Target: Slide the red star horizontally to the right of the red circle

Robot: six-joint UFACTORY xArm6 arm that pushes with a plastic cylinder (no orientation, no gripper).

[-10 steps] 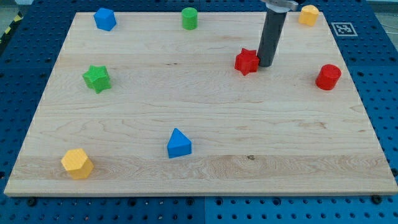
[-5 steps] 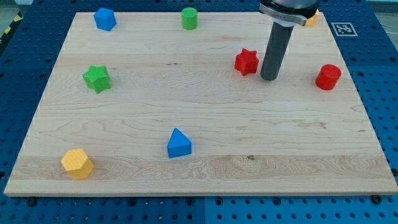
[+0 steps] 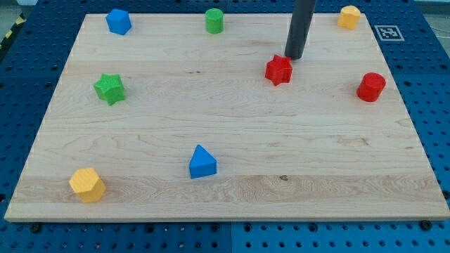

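Observation:
The red star (image 3: 279, 69) lies on the wooden board (image 3: 225, 140), right of centre in the upper half. The red circle (image 3: 370, 86) stands near the board's right edge, a little lower in the view than the star. My tip (image 3: 294, 57) is just above and to the right of the red star, close to its upper right point; I cannot tell if it touches. The rod rises out of the view's top.
A blue block (image 3: 119, 21), a green cylinder (image 3: 214, 20) and a yellow block (image 3: 349, 16) line the top edge. A green star (image 3: 110, 88) is at the left, a blue triangle (image 3: 202, 162) low centre, a yellow hexagon (image 3: 87, 185) bottom left.
My tip moved from the star's right side down and right, then back up to above the star's upper right. The red star has not visibly moved.

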